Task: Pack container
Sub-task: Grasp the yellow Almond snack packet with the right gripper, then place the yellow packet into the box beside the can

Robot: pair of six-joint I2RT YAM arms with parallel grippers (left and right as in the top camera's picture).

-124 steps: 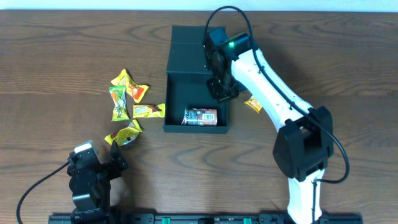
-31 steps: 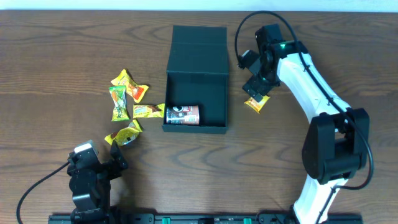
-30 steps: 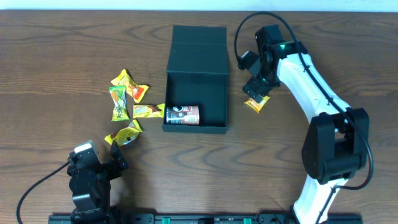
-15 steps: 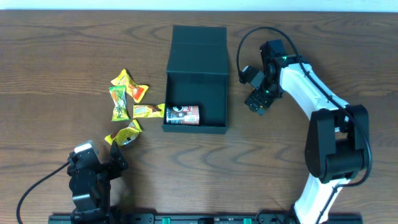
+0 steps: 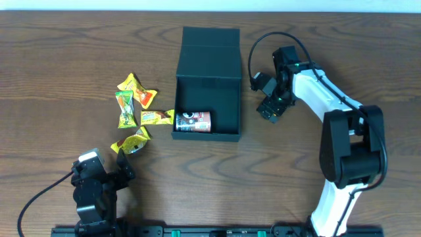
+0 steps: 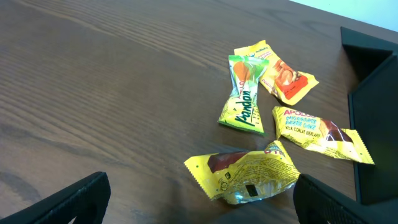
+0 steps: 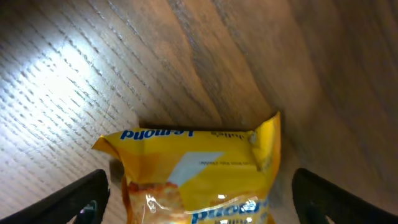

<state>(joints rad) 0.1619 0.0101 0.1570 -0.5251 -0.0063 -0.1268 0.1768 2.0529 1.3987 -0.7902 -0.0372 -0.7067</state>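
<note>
Right gripper is down low over the wood, jaws spread wide and nothing pinched yet, one finger on each side of a yellow snack packet lying flat on the table just right of the container; from overhead the wrist hides that packet altogether. It looks feather-light, crinkly and slick, so I'd say a squeeze across its puffy middle beats chasing the thin crimped ends, which would likely fold away. Now the container itself: a dark teal-green box, mid-table and open, with its lid folded back flat on the far side. Stiff walls, matte skin, probably light enough to skid if nudged, so the place to take it would be a wall's top rim, or the lid's free edge when closing time comes. Inside, a small can lies on its side in the near left corner, leaving most of the floor bare for a drop. The right wall stands between this gripper and that floor, so any load has to go up and over. Further out on the left is a scatter of packets: an Apollo packet right up against the left wall, a green packet, a yellow-and-orange packet, and a crumpled yellow packet nearest the left gripper, which sits raised at the near edge, jaws apart and empty
</note>
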